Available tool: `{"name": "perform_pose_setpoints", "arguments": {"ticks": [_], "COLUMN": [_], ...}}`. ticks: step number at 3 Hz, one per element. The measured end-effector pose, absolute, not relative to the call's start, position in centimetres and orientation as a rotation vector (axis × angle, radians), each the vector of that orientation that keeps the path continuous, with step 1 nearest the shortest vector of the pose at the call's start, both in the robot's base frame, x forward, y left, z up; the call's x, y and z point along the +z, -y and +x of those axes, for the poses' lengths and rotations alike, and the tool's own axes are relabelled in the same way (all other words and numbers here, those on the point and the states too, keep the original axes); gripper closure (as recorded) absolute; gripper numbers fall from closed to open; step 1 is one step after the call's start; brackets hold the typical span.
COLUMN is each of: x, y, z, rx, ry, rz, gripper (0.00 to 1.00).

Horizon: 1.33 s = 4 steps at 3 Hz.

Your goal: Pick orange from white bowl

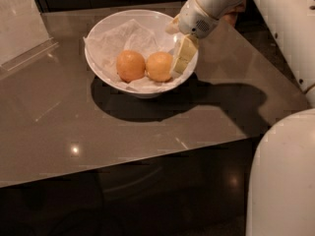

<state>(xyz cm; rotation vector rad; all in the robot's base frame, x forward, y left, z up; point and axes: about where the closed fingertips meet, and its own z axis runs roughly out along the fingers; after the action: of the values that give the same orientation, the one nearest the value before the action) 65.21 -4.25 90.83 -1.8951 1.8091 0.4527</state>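
Observation:
The white bowl (98, 38), lined with crumpled white paper, stands on the far middle of the brown table. Two oranges lie side by side in it. The paler, yellow-orange one (158, 66) is on the right and touches the deeper orange twin (130, 65) on the left. My gripper (180, 58) hangs over the bowl's right rim, pointing down, just right of the paler orange and very close to it. It holds nothing that I can see.
A clear plastic sign stand (22, 31) sits at the table's far left. My white arm (290, 28) reaches in from the upper right and my white body (283, 181) fills the lower right. The table's front edge (123, 163) runs across the middle.

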Motion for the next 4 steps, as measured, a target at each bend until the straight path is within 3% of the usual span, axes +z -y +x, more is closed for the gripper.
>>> {"name": "perform_pose_setpoints", "arguments": {"ticks": [1, 2, 4], "x": [90.8, 90.4, 88.2], "y": [4.2, 3.8, 1.9], "z": [65.3, 65.5, 66.4], "rx": [0.453, 0.464, 0.564], "ry": [-1.808, -1.801, -1.794], "rz": [-1.894, -1.877, -1.887], "gripper": [0.19, 0.26, 0.24]}}
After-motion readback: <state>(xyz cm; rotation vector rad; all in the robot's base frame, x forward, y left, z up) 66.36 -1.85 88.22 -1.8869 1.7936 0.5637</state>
